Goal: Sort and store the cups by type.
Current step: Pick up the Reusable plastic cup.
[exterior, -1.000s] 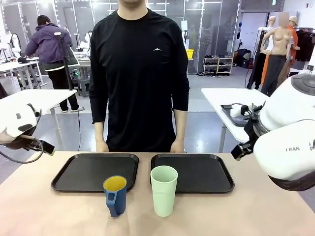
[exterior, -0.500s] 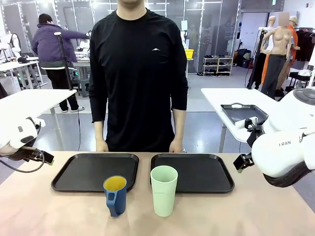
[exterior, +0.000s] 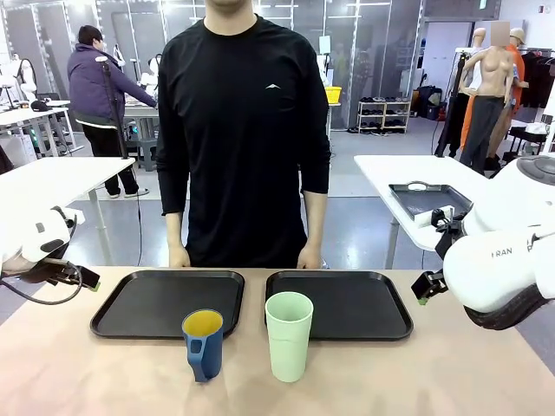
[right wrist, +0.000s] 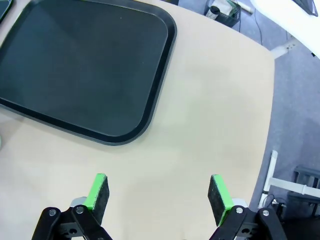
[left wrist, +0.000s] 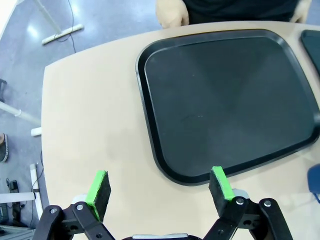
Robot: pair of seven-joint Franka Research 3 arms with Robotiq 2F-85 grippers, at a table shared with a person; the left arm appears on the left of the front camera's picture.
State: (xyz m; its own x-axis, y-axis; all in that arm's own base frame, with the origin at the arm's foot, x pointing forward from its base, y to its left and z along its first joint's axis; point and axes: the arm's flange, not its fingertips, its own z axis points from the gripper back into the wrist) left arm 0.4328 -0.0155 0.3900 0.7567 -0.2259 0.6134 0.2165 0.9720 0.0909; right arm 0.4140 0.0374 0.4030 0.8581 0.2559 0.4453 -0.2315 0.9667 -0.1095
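While the upright mug [exterior: 204,351] and tumbler [exterior: 289,342] stand between both arms, mug toward the left end effector [exterior: 82,280], tumbler toward the right end effector [exterior: 427,286], each wrist view in turn shows jaws spread wide, empty, a tray [left wrist: 220,100] just ahead.

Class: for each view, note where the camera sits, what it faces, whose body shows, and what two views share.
Front: between the arms, facing the person across the table; left arm, right arm show.
Left wrist: over the table, looking down at left tray; open left pincer, person's hand.
Right wrist: likewise, down at right tray; open right pincer.
Shared: front and left wrist show left tray.
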